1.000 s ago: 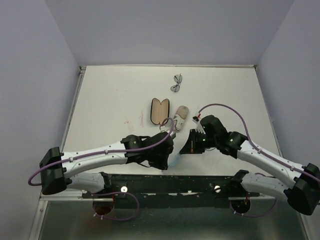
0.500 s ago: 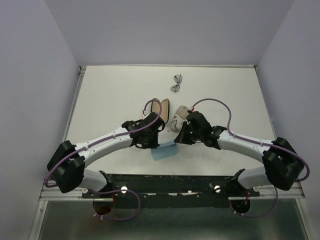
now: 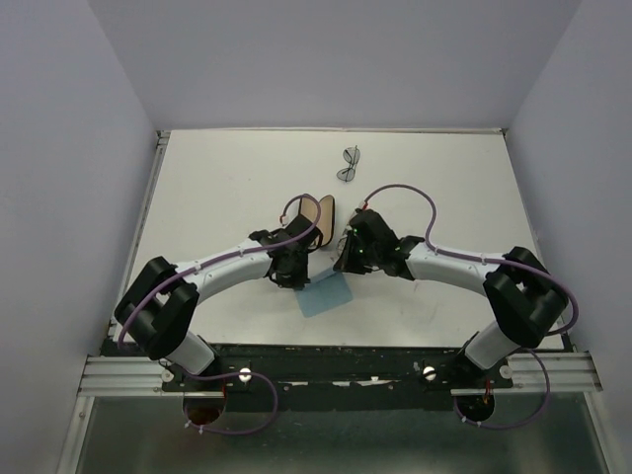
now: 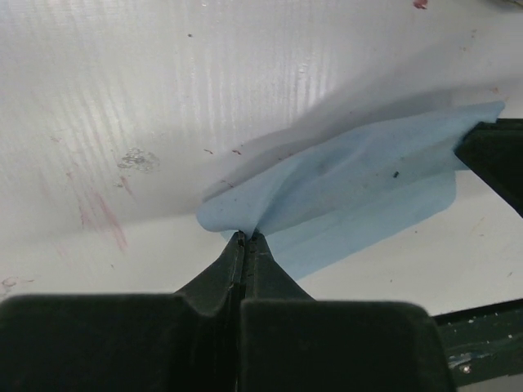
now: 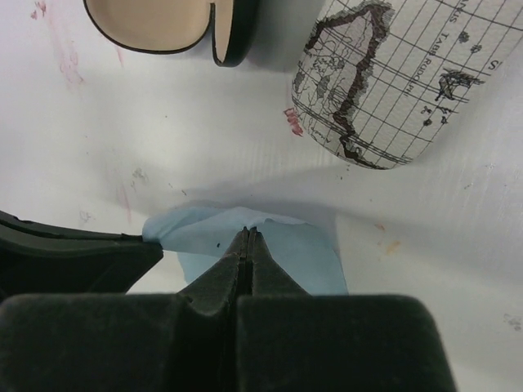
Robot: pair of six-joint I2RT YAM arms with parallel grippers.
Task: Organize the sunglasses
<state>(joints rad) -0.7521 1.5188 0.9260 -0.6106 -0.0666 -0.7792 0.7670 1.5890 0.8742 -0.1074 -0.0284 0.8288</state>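
A light blue cloth (image 3: 326, 294) lies in front of the arms, held up along its far edge by both grippers. My left gripper (image 3: 305, 279) is shut on its left corner, as the left wrist view shows (image 4: 245, 235). My right gripper (image 3: 342, 269) is shut on the cloth's right part (image 5: 252, 231). The dark thin-framed sunglasses (image 3: 349, 163) lie folded near the far edge of the table, well beyond both grippers. The pink-purple sunglasses are out of view.
The open black case with tan lining (image 3: 318, 210) lies just beyond the left wrist and also shows in the right wrist view (image 5: 155, 24). A beige map-print pouch (image 5: 392, 82) lies beside it, mostly hidden under the right arm in the top view.
Both arms have reached away from the near edge toward the case and pouch, carrying the blue cloth with them. The cloth now lies more spread out.
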